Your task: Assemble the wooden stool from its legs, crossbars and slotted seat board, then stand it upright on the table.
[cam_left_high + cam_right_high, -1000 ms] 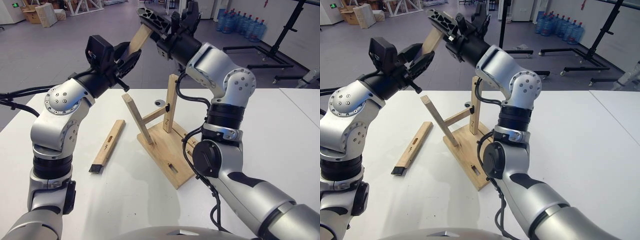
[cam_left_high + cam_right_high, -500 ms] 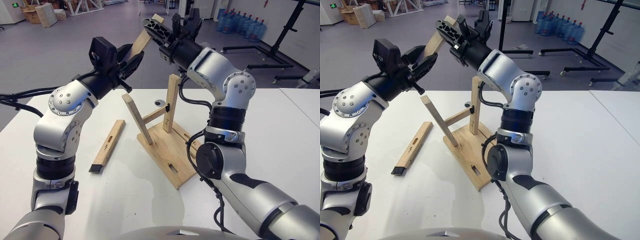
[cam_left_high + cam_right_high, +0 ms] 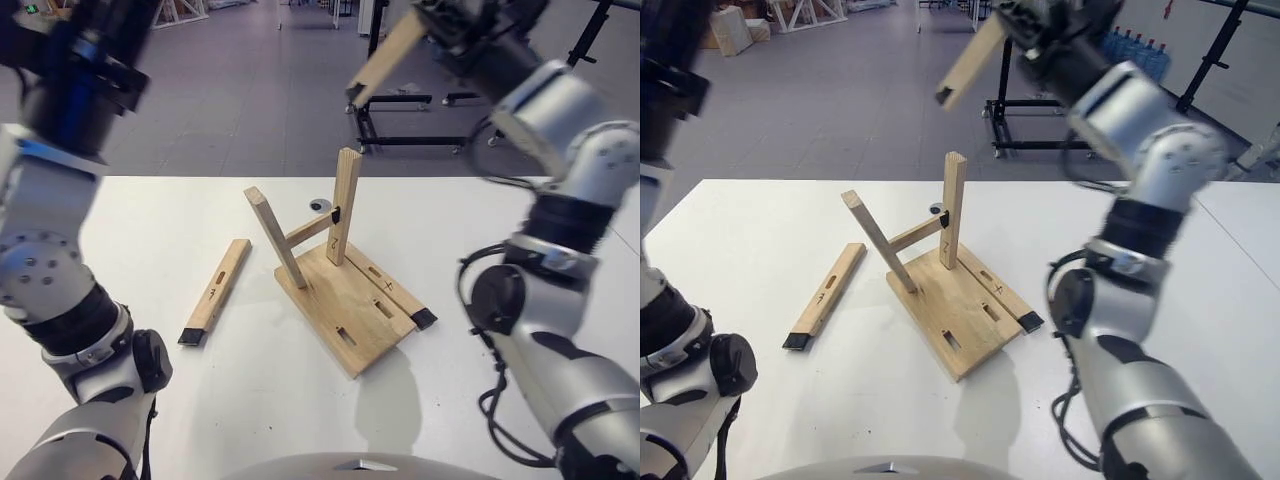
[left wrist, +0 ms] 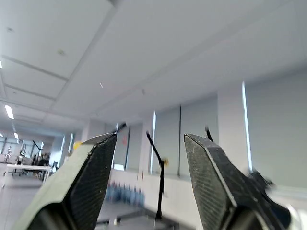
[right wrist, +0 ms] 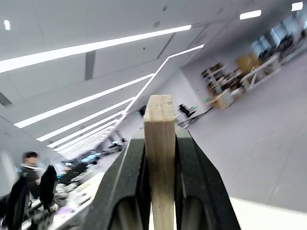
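L fingers (image 4: 93,182) apart now, off crossbar (image 3: 385,62); R fingers (image 5: 127,191) clamped on it, swung up-right.

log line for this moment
right gripper: shut on wooden crossbar, raised | left gripper: open | seat board: two legs, crossbar fitted | loose leg left of board: on table

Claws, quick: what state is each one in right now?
Left claw: open, nothing between its fingers.
Right claw: closed on a wooden stool crossbar, held high above the table.
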`<state>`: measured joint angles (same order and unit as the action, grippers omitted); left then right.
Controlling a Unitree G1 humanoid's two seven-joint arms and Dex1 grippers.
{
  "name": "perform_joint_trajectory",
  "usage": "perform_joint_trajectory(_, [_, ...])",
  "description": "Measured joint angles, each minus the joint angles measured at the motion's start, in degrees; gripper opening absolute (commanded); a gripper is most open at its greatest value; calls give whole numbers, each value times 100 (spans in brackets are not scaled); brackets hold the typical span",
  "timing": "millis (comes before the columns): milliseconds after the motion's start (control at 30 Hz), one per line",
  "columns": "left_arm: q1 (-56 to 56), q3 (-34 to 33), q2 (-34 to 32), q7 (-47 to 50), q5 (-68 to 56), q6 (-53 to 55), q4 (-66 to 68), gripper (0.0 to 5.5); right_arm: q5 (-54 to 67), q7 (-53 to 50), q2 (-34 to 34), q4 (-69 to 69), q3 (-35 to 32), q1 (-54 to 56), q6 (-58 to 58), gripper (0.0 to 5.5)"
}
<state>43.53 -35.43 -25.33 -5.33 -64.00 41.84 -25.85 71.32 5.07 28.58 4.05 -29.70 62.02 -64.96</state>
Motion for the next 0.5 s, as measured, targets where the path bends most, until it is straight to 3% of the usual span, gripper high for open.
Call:
perform_joint_trajectory(133, [-655,-386,-127,309,-346,-18,171,257,-288,866,620,-724,120,-1524,-7,39])
perform_joint_trajectory(233, [-1226,-371,-87,147,-294,-146,462,257,-1309,1732,87,-937,869,-2819,1225,39])
perform_joint_trajectory(333, [-1590,-138,-57,-143,-28,-333,804,257,-2497,2549,-428,-488,1723,-3280,2780,39])
perform_joint_trajectory(500, [-2124,123,-62,-556,390,-534,1015,257,-3646,3393,-429,627,2222,-3654,4049,39])
